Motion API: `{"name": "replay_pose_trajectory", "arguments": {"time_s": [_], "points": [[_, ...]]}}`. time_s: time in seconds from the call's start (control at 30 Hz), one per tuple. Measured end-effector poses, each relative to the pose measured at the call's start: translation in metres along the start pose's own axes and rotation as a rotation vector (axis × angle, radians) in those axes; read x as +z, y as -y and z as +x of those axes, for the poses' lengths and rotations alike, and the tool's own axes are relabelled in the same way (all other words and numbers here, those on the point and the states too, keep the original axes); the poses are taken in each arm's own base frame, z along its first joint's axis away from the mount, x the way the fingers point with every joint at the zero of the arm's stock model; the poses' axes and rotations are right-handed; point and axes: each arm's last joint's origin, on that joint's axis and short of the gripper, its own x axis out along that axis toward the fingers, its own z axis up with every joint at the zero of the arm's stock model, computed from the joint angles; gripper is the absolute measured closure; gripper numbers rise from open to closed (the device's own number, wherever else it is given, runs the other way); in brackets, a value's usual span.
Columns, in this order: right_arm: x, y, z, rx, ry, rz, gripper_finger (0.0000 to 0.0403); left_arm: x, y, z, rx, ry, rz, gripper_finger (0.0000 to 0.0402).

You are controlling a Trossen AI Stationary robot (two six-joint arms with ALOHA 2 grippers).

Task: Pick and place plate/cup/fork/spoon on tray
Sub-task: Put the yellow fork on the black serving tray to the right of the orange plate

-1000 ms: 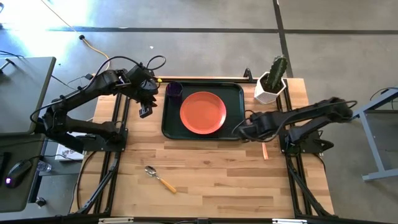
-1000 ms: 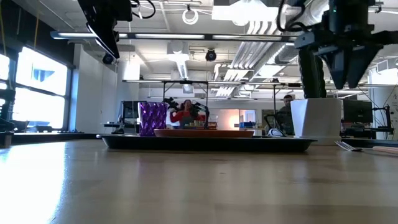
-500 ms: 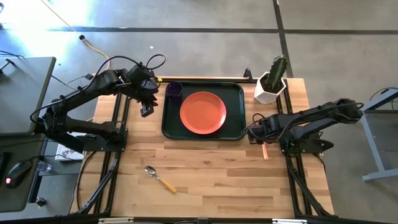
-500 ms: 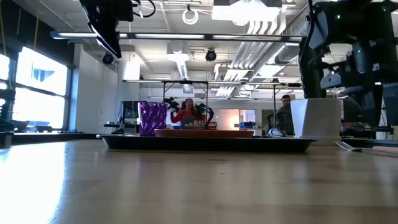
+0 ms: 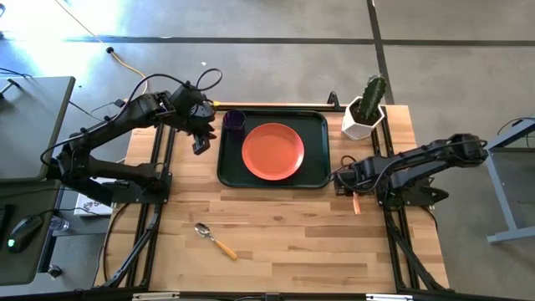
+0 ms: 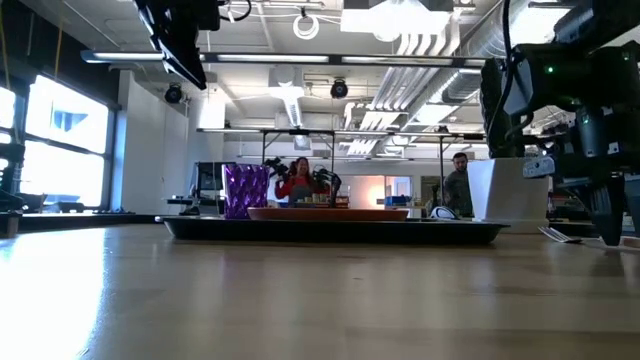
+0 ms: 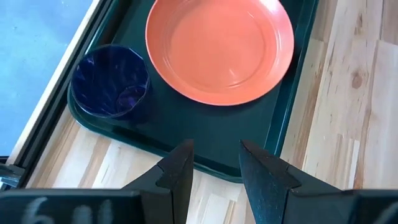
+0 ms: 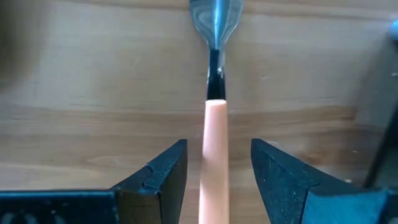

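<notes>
Orange-handled small fork (image 8: 214,149) with silver metal tines lies flat on the pale wooden counter (image 5: 292,226), its slim handle running between the spread, unclenched fingers of the right end effector (image 8: 217,165), which touch neither side. Left end effector (image 7: 214,168), fingers also apart and empty, hovers beside the dark green rectangular tray (image 7: 205,134).

A pale butcher-block wooden bench (image 5: 284,234) stands on a grey concrete floor (image 5: 276,67) crossed by dark seams. A yellow cable (image 5: 125,63) trails over the floor beside a bright patch of daylight. Across the bench, the room is an open workshop: a large bright window (image 6: 65,140), an exposed white ceiling with strip lights (image 6: 330,58), and two people (image 6: 300,180) far off.
</notes>
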Motion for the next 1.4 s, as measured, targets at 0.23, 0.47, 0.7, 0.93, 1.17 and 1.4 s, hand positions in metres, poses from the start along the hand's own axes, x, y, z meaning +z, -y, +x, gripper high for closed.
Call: {"name": "replay_pose_trajectory", "arguments": {"time_s": [0.23,0.47,0.7,0.93,1.17,1.4], "points": [[0.000,0.002,0.007,0.019,-0.029,0.008,0.0259,0.001,0.000,0.000,0.002,0.008,0.001,0.0284],[0.000,0.001,0.008,0.031,-0.032,0.027,0.0344,0.001,0.000,0.000,0.002,0.008,0.001,0.0284],[0.000,-0.001,0.005,0.036,-0.031,0.033,0.0382,0.001,0.000,0.000,0.002,0.008,-0.010,0.0284],[0.000,-0.008,-0.004,0.061,-0.004,0.065,0.0382,0.001,0.000,0.000,0.003,0.008,-0.016,0.0284],[0.001,-0.022,-0.024,0.120,0.051,0.081,0.0382,0.001,0.000,0.000,0.003,0.008,-0.016,0.0284],[0.004,-0.039,-0.059,0.204,0.176,0.092,0.0381,0.001,0.000,0.000,0.003,0.008,-0.016,0.0284]]}}
